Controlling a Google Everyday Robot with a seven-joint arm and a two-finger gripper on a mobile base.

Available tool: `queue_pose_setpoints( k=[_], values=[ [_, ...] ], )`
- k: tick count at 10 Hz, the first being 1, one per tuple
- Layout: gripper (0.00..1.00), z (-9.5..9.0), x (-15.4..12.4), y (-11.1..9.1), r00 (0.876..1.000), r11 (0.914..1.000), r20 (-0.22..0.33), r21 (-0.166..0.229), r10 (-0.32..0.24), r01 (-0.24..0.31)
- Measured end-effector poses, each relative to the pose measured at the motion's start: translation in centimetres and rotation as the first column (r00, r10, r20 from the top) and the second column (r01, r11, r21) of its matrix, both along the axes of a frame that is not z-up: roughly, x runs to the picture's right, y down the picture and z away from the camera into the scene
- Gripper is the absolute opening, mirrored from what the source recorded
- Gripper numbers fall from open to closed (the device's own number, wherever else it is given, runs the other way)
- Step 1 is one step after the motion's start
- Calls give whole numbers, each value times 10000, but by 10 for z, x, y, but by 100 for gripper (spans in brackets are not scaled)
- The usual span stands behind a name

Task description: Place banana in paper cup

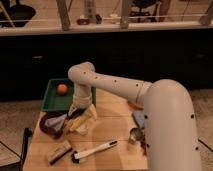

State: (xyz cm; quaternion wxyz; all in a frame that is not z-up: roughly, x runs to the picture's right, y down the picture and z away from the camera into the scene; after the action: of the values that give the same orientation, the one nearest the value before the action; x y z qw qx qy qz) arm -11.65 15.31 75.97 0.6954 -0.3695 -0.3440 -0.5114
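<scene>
My white arm reaches from the right foreground to the left, and its gripper (80, 107) points down over the left part of the wooden table (112, 125). Right below the gripper, a yellow elongated shape, the banana (86, 120), leans with its top to the right. It touches the gripper's tip. I cannot tell the paper cup apart from the gripper and the banana; it is hidden or merged with them.
A green tray (50, 102) at the back left holds an orange ball (62, 89). A dark bag (50, 124) lies left of the banana. A white-handled brush (95, 149) and a wooden block brush (59, 152) lie in front. A silver metal cup (136, 134) stands by my arm.
</scene>
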Motion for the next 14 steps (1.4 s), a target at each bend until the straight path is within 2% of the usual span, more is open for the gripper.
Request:
queue_pose_setpoints(
  k=[8,14],
  values=[
    [80,1,10,-18,9987,9998,488,56,-173,171],
    [80,1,10,-20,9984,9998,528,61,-185,182]
  ],
)
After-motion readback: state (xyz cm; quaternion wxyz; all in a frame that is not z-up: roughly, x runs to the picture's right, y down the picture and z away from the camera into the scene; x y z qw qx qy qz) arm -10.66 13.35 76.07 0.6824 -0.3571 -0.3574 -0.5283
